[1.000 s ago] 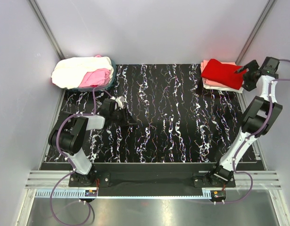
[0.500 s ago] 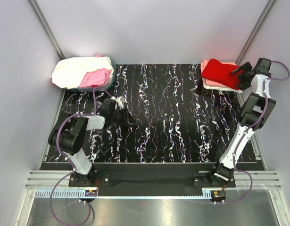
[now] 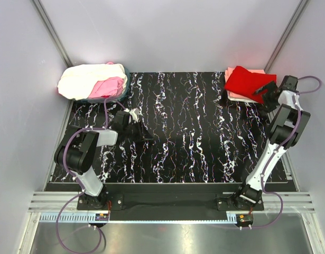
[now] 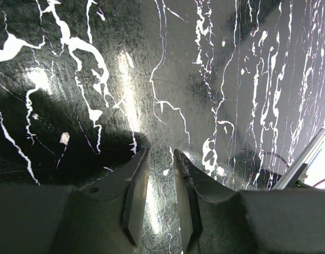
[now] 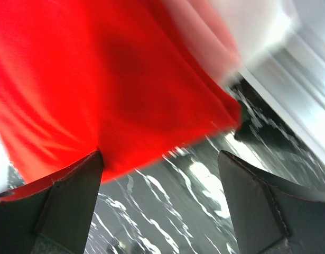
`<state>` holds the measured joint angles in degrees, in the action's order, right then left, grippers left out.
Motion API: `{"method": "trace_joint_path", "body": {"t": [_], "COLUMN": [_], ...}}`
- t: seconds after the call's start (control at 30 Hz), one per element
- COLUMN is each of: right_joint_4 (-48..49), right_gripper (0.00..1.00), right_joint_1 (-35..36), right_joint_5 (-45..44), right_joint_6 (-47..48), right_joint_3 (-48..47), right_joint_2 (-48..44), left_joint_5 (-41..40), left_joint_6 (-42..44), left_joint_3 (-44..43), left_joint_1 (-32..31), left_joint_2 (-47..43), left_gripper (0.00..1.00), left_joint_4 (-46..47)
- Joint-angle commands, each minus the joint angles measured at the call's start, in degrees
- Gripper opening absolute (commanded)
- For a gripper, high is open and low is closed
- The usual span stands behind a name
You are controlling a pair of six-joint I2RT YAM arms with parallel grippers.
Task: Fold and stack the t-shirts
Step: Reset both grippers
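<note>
**Right gripper spread at the red shirt's edge, left gripper low over the table**

In the overhead view the red t-shirt (image 3: pixel 247 81) lies folded in the upper right of the frame, at the far right corner of the black marbled table (image 3: pixel 194 132). It tops a small stack, and a salmon-pink t-shirt (image 3: pixel 237 96) shows along the stack's edges beneath it. The right gripper (image 3: pixel 265 89) is at the stack's right side. In the right wrist view its 2 fingers (image 5: pixel 72 201) stand wide apart with nothing pinched between them. The red cloth fills the upper left of that frame and its edge reaches the left finger, though contact cannot be confirmed.

In the upper left of the overhead frame sits a loose heap: a cream-white t-shirt (image 3: pixel 83 79) with a pink t-shirt (image 3: pixel 108 87) bunched against it.

The left gripper (image 3: pixel 138 130) hangs low over the table, left of centre, well apart from the heap. Its fingers (image 4: pixel 136 196) are nearly together, leaving a narrow gap that holds nothing.
</note>
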<state>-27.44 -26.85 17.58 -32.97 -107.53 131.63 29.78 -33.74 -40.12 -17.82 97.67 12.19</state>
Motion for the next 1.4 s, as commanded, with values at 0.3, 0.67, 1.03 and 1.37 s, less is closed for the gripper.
{"method": "trace_joint_path", "body": {"t": [0.3, 0.67, 1.03, 1.37], "right_joint_4": [-1.8, 9.1, 32.1, 38.3], "right_gripper": [0.94, 1.00, 1.00, 1.00], "right_joint_1": [3.2, 38.2, 50.9, 50.9], "right_joint_5": [-8.7, -5.8, -4.5, -10.4], "right_joint_6": [3.3, 1.6, -5.3, -11.0], "right_joint_3": [9.6, 36.7, 79.2, 90.4], "right_joint_2": [-19.5, -51.2, -77.4, -85.6], "left_joint_5": [-2.4, -2.7, -4.5, -5.7], "left_joint_6": [1.1, 1.3, 0.2, -1.7], "left_joint_3": [-0.2, -0.8, 4.1, 9.6], "left_joint_1": [-0.3, -0.3, -0.3, -0.4], "left_joint_2": [0.0, -0.5, -7.2, -17.7], "left_gripper": [0.31, 0.33, 0.35, 0.36], "left_joint_4": [0.6, -1.5, 0.8, 2.4]}}
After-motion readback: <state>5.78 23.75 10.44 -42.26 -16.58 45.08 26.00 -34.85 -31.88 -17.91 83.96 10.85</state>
